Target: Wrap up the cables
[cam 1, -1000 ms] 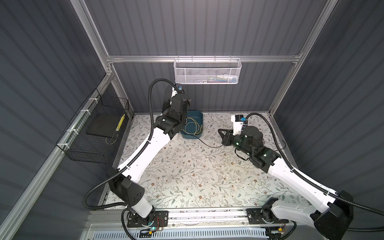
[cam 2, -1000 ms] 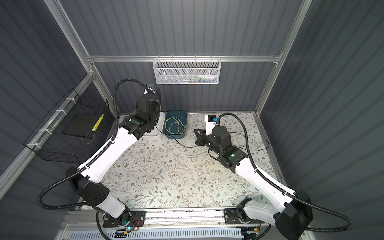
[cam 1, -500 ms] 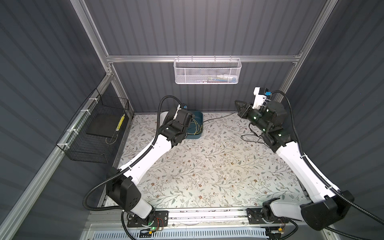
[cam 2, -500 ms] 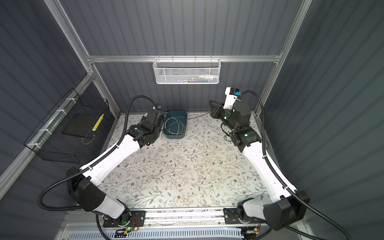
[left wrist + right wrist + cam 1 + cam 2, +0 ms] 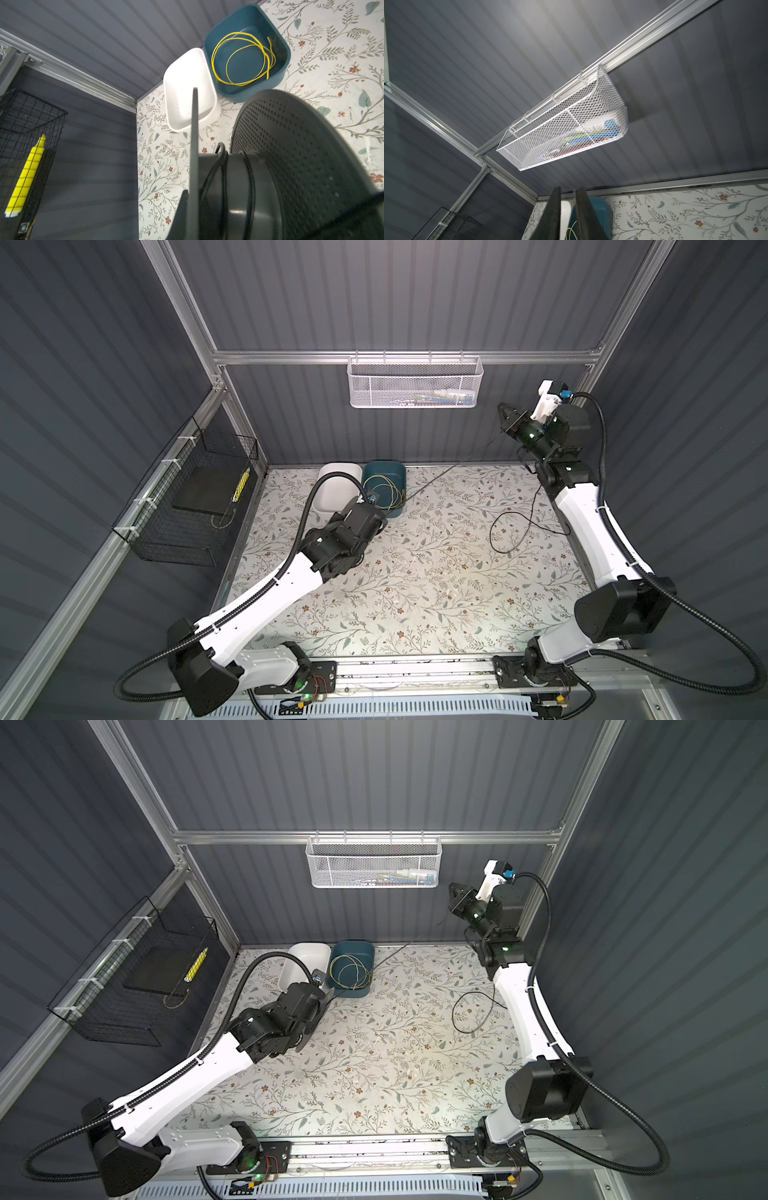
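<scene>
Slack has gone out of the black wire (image 5: 224, 176): 1 second ago your right gripper (image 5: 568, 191) sat low at mid-frame in the top views, just right of the teal bin (image 5: 249, 94); now it is high at the upper right, and the wire runs straight from it down to the spool (image 5: 291, 155) at centre left. Your left gripper (image 5: 372, 526) is clamped shut on that spool, which has come down in front of the teal bin and carries only a few turns. The right jaws stand a narrow gap apart, and no wire shows between them in the wrist view, so you cannot tell whether it is still caught there. A loose loop lies on the table (image 5: 415, 593) at the right, and the yellow wire (image 5: 266, 62) sits coiled in the teal bin. Read this as 1 pull finished and a regrip due; most of the winding looks left to do.
</scene>
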`<act>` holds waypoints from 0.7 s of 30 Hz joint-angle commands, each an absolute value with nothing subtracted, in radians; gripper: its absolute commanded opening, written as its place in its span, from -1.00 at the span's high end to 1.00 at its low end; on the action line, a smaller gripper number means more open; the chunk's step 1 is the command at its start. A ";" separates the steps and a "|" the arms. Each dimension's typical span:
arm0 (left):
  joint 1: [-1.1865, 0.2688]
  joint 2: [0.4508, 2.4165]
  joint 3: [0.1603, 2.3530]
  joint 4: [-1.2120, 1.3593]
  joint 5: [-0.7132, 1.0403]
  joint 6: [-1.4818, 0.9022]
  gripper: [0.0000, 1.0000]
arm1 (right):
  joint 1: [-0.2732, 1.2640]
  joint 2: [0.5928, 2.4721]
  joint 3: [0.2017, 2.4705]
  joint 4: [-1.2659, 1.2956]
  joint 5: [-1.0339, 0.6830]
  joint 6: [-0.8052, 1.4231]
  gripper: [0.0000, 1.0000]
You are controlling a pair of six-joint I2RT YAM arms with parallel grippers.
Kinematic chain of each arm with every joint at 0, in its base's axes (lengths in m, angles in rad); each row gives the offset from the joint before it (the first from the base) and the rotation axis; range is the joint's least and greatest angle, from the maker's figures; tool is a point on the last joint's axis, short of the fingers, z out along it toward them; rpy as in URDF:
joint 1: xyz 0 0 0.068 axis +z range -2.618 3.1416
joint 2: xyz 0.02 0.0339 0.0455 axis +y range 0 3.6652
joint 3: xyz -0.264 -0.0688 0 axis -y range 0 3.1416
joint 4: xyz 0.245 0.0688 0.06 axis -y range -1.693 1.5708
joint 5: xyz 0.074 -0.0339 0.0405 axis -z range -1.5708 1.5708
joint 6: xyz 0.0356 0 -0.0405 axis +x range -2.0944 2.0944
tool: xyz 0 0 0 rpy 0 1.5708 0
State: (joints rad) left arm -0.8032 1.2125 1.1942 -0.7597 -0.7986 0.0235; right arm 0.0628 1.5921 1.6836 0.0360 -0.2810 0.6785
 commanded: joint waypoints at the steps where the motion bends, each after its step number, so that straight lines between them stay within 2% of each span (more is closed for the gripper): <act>1: -0.796 1.138 1.180 -0.865 -0.875 -0.036 1.00 | 0.009 1.626 1.746 0.061 -0.311 0.728 0.62; 8: -0.795 1.040 1.229 -0.985 -0.921 -0.061 1.00 | -0.053 1.788 1.907 -0.025 -0.326 0.723 0.68; 13: -0.795 1.005 1.310 -1.076 -0.896 -0.045 1.00 | -0.053 1.931 2.057 -0.097 -0.327 0.721 0.96; 21: -0.795 0.966 1.477 -1.095 -0.621 0.007 1.00 | 0.033 2.081 2.117 -0.162 -0.244 0.650 1.00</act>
State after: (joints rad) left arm -0.8032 0.9962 1.3907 -1.0973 -0.7238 -0.0189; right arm -0.0040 2.0472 2.0930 -0.1192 -0.2840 0.7002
